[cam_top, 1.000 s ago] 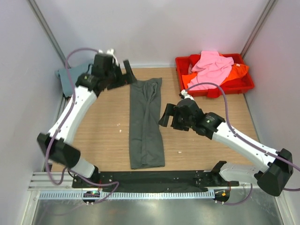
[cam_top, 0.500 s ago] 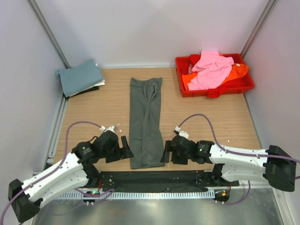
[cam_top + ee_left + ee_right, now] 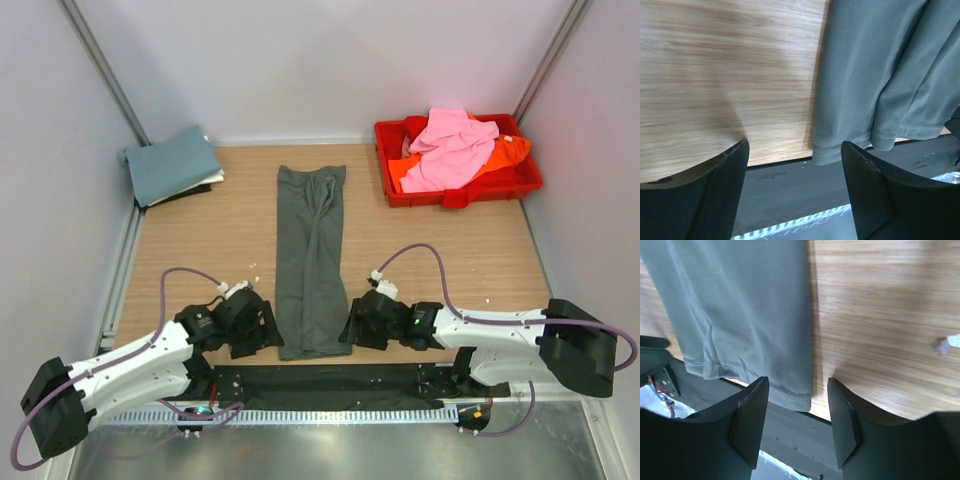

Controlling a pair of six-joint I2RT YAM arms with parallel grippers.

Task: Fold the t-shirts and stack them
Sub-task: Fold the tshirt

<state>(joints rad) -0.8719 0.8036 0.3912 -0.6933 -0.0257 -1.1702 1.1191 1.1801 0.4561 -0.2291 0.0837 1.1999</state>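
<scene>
A dark grey t-shirt, folded into a long narrow strip, lies down the middle of the table, its hem at the near edge. My left gripper sits low at the hem's left corner, open; in the left wrist view the grey shirt lies ahead of the right finger and the left gripper holds nothing. My right gripper is open at the hem's right corner. In the right wrist view the grey shirt's corner lies between the spread jaws of the right gripper. Neither finger pinches it.
A red tray at the back right holds a pink shirt and an orange shirt. A folded teal shirt rests on a white one at the back left. A black strip runs along the near table edge.
Both arms have swung from the middle and back of the table down to the near edge, one at each hem corner. Both sets of jaws have narrowed but stay open.
</scene>
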